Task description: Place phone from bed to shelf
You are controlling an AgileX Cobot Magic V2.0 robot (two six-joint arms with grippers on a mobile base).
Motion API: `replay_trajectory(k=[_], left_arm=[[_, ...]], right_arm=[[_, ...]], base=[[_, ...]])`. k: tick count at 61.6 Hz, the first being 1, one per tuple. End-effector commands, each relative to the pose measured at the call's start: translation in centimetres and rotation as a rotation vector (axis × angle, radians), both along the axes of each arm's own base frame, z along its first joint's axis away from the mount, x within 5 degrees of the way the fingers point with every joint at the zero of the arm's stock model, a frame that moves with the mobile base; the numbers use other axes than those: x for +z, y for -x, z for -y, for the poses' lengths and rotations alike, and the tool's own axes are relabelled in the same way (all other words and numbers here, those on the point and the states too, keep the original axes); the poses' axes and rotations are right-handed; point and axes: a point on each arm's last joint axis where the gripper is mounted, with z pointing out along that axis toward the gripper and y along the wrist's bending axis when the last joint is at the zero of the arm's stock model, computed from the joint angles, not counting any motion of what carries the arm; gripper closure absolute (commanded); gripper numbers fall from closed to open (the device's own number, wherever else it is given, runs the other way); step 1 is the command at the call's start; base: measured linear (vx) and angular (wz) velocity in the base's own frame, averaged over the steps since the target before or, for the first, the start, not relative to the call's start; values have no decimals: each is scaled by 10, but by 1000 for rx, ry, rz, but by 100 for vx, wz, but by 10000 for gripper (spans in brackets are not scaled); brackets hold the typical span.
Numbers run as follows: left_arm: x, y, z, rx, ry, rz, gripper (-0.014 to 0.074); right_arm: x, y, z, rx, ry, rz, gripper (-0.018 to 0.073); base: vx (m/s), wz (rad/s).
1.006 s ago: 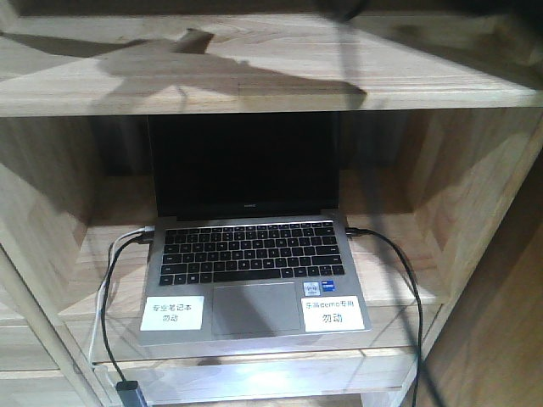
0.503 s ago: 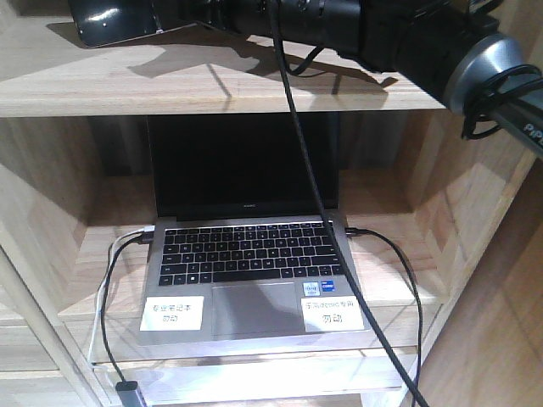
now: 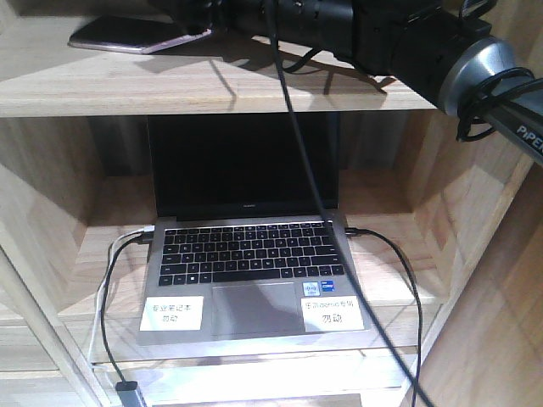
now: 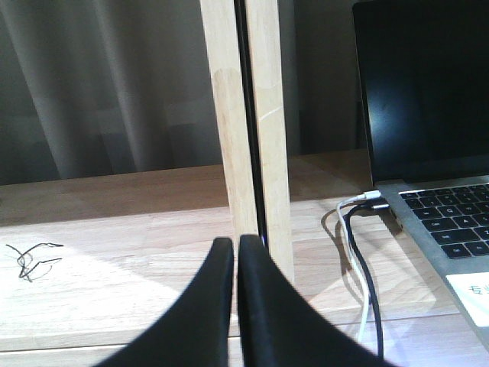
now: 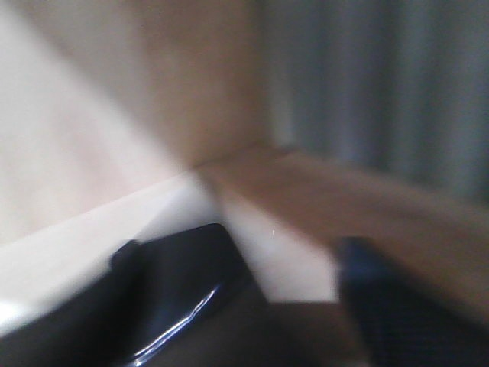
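The phone [image 3: 131,36] lies flat near the shelf's [image 3: 254,85] upper-left edge, touching the right claw [image 3: 197,25], whose grip I cannot tell.

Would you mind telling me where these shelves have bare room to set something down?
The top plank is bare from beneath the right arm to its right end. The compartment left of the upright post is bare board except a small black scribble. It is crowded around the laptop and its cables, and where the phone lies.
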Motion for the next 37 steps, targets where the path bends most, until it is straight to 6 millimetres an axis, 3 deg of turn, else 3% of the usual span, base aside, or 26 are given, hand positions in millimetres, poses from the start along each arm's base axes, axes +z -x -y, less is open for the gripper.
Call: replay_trajectory(k=[1, 10, 22, 33, 37], left_arm=[[15, 1, 0, -3, 8, 106, 595], [15, 1, 0, -3, 8, 106, 595], [15, 1, 0, -3, 8, 106, 595], [15, 1, 0, -3, 8, 106, 595], [15, 1, 0, -3, 8, 106, 595]], right_arm=[[36, 9, 13, -69, -68, 77, -144], [36, 8, 15, -76, -58, 83, -164], [44, 17, 17, -61, 24, 150, -108], [64, 38, 23, -6, 70, 189, 32], [70, 46, 26, 14, 84, 184, 130]], base=[[0, 0], [0, 0], [0, 0], [0, 0], [0, 0]])
